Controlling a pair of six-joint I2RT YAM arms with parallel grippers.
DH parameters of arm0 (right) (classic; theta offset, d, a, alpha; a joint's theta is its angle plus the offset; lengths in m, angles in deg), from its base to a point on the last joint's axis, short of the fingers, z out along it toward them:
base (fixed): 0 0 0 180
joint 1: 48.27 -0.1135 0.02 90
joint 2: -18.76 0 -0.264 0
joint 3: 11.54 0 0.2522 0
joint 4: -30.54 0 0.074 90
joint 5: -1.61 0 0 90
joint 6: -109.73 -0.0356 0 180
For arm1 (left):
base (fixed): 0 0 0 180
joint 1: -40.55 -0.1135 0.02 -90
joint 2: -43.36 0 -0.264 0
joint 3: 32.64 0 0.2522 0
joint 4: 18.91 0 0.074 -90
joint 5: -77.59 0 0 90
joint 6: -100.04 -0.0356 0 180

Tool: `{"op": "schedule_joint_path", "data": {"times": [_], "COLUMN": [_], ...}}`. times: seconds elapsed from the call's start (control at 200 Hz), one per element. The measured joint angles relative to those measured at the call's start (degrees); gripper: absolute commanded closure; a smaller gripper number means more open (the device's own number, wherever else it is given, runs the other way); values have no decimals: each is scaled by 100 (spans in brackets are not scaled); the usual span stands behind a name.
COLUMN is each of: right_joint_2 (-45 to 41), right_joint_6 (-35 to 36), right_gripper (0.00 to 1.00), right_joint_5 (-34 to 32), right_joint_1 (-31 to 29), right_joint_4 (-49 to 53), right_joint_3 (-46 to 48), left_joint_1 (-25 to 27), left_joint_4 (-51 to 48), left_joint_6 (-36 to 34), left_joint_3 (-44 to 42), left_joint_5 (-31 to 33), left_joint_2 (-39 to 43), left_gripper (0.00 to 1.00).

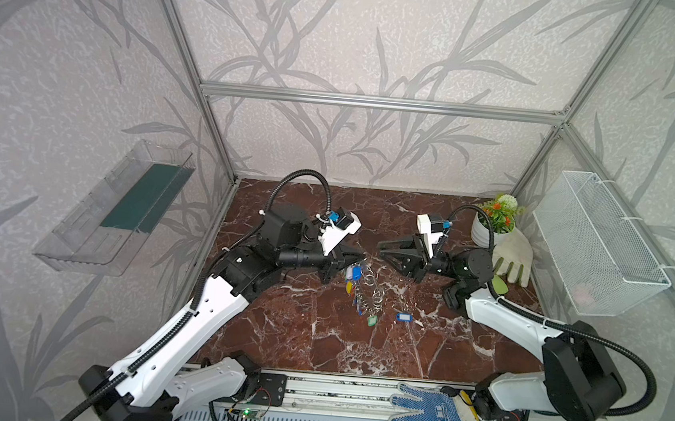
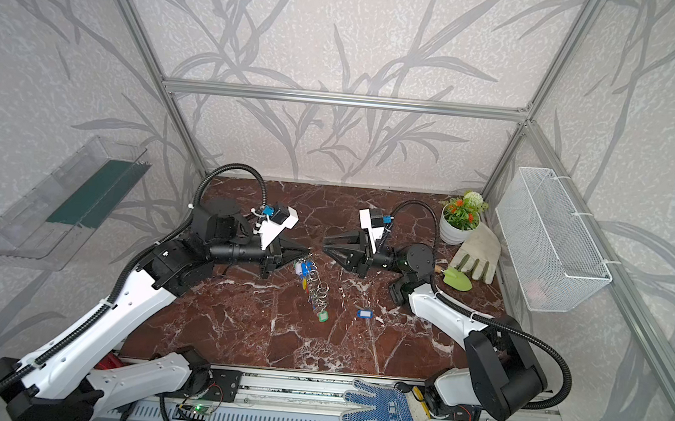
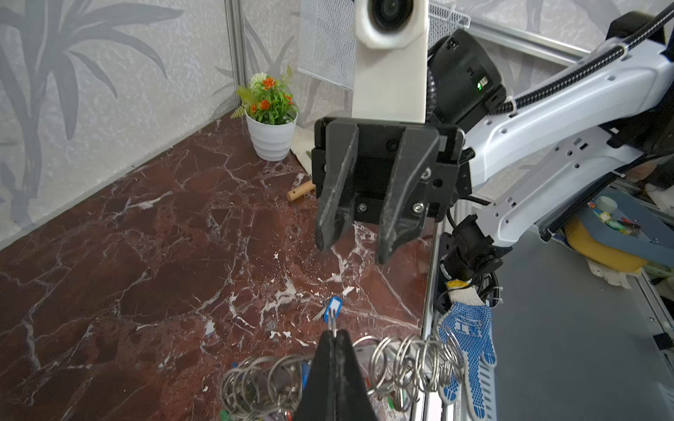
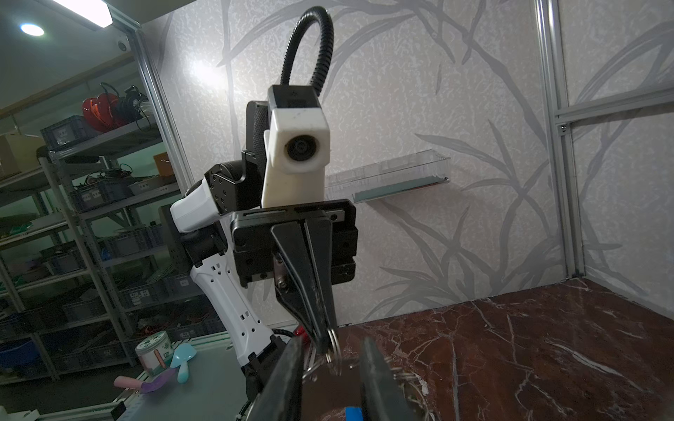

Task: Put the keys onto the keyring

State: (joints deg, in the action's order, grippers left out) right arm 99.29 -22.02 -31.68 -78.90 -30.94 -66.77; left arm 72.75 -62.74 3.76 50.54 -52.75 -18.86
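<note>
My left gripper [image 1: 361, 258] [image 2: 307, 253] is shut on one small wire ring [image 3: 332, 322] of the keyring [image 1: 368, 287] [image 2: 317, 289]. The keyring dangles below the gripper's tip as a bunch of split rings [image 3: 412, 359] with keys and coloured tags. A green tag [image 1: 371, 320] is its lowest end; I cannot tell whether it touches the table. One key with a blue tag [image 1: 403, 316] [image 2: 365, 314] [image 3: 333, 308] lies loose on the marble. My right gripper [image 1: 379, 249] [image 2: 324, 247] [image 3: 352, 249] is open, points at the left gripper's tip a short gap away, and holds nothing.
At the back right are a white flower pot [image 1: 486, 228], a pale glove [image 1: 513, 256] and a green trowel [image 1: 499, 285]. A wire basket [image 1: 599, 247] hangs on the right wall, a clear shelf [image 1: 115, 208] on the left. A blue-dotted glove [image 1: 431, 411] lies on the front rail.
</note>
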Motion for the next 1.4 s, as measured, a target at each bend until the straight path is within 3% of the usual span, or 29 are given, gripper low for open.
{"op": "schedule_joint_path", "data": {"times": [0.545, 0.96, 1.4], "right_joint_2": [505, 575, 595], "right_joint_6": [-284, -345, -367], "right_gripper": [78, 89, 81], "right_joint_5": [455, 527, 533], "right_joint_1": [-133, -168, -208], "right_joint_4": [-254, -264, -293], "right_joint_3": [-28, -90, -101], "left_joint_1": [-2, 0, 0], "left_joint_4": [-715, -890, -885], "left_joint_6": [-514, -573, -568], "left_joint_3": [553, 619, 623], "left_joint_5": [-57, -195, -203], "left_joint_2": [-518, -560, -560], "left_gripper": [100, 100, 100]}}
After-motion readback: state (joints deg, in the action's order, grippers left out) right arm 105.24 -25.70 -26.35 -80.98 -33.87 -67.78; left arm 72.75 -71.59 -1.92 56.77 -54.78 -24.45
